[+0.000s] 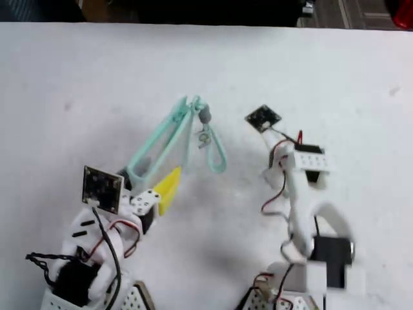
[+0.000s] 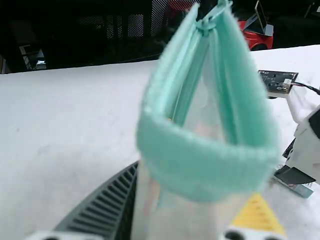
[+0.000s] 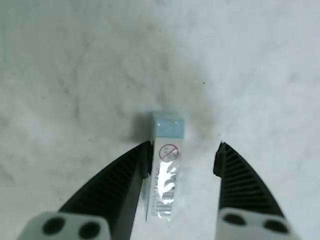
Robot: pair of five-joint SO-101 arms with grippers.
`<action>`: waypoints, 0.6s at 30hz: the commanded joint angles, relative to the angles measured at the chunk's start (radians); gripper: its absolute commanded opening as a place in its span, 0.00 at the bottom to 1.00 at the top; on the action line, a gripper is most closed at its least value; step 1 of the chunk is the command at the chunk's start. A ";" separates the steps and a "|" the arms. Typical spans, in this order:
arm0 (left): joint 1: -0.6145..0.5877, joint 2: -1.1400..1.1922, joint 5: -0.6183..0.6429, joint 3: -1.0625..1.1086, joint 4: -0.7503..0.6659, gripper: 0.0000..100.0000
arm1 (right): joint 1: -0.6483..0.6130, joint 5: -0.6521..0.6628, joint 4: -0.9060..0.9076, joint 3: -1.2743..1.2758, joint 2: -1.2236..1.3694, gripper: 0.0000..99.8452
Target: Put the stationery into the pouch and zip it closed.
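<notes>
At the bottom of the right wrist view, the right gripper (image 3: 183, 148) is seen pointing down at the white table (image 3: 75, 60) with its jaws spread wide and nothing clamped. A stationery piece (image 3: 165, 170), a small white stick with a pale blue end and a printed label, is lying flat between the two dark fingers. It is set close against the finger (image 3: 125, 175) at the left of that frame, though contact cannot be told, and is kept apart from the other finger. At the lower left of the high view, the left gripper (image 1: 152, 175) is closed on the lower end of the mint-green pouch (image 1: 169, 137), which is held between a dark finger and a yellow finger (image 1: 168, 186). The pouch is stretched from there up toward the middle of the frame. In the left wrist view the pouch (image 2: 210, 150) is seen raised, its zip parted and its mouth gaping. A grey zip pull (image 1: 206, 115) is found at the pouch's far tip, and a green strap loop (image 1: 218, 154) is hung just right of it.
</notes>
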 commanded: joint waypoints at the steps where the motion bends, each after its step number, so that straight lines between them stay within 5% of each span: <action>1: 0.012 0.001 -0.008 -0.029 0.014 0.23 | 0.008 -0.009 0.015 -0.106 0.085 0.19; 5: 0.012 0.001 -0.008 -0.029 0.014 0.23 | 0.004 -0.009 0.016 -0.120 0.088 0.15; 8: 0.012 0.001 -0.008 -0.029 0.014 0.23 | 0.004 -0.009 0.013 -0.123 0.091 0.02; 18: 0.012 0.001 0.008 -0.035 0.015 0.23 | 0.001 -0.012 0.153 -0.155 -0.189 0.02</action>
